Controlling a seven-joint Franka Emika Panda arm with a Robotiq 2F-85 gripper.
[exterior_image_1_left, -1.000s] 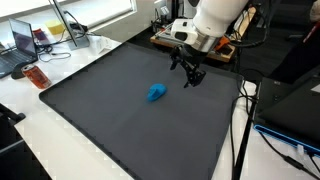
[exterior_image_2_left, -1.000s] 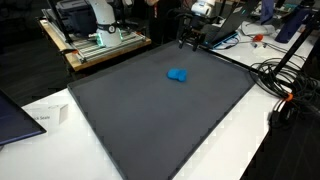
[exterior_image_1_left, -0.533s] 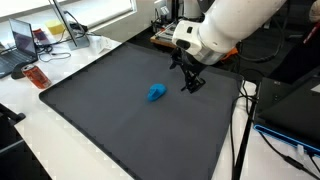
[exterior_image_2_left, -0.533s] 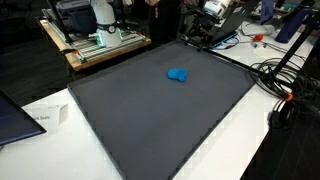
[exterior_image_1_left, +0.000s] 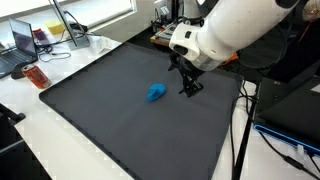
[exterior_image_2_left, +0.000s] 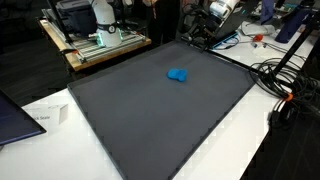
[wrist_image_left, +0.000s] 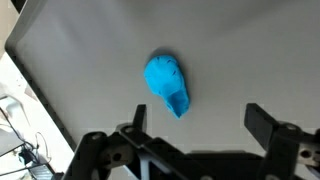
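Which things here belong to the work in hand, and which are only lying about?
In hand: small blue rounded lump; open black end effector close by it; dark grey mat under it.
Lying about: open laptop; small red drinks can; white paper card; black cables.

No text, label, brand, number or sign can be read in any of the views. In an exterior view, the white paper slip (exterior_image_2_left: 45, 118) lying on the surface beside the dark mat (exterior_image_2_left: 150, 110) carries faint grey marks that are too small to make out. The open laptop's screen (exterior_image_1_left: 24, 38) shows only pale patches at this size, with no legible characters. The reddish drinks can (exterior_image_1_left: 35, 77) at the mat's edge may bear print, but it is too blurred to tell.
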